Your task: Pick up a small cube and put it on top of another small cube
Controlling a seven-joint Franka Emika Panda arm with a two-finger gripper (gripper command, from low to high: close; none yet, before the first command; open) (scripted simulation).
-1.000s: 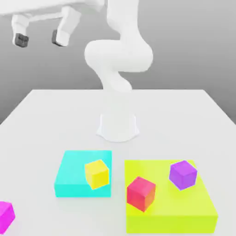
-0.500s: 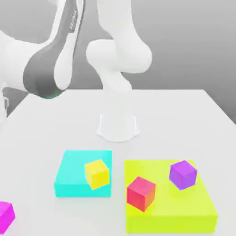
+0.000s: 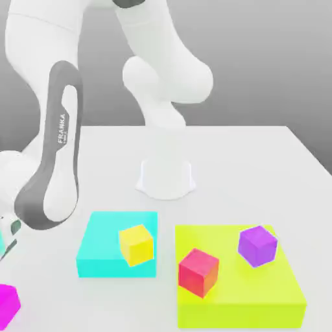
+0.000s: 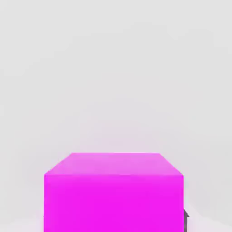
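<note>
Swinging down from high above the exterior view's left, the white Franka arm [image 3: 52,168] now hangs low over the table's near left corner, where a second ago only its gripper showed near the top of the frame. Nearest the camera, the small magenta cube [image 3: 8,306] sits on the white tabletop [image 3: 259,162] at the exterior view's left edge, and the hand view looks straight at it [image 4: 113,190] from close by, resting flat and not lifted. Whether the jaws are open or closed cannot be told, since the fingers are not clearly shown. So the task is at its start: the arm seems to be approaching this cube, with grasping, lifting, carrying and stacking all left to do. Further in, a small yellow cube [image 3: 136,244] rests on a flat cyan square pad [image 3: 104,249], and just beside it a larger flat lime-yellow square pad [image 3: 259,298] carries a small red cube [image 3: 198,272] and a small purple cube [image 3: 257,246], well apart from each other. Any of these could serve as the base; none bears another cube yet. Farthest back stands the arm's white round base [image 3: 166,178].
</note>
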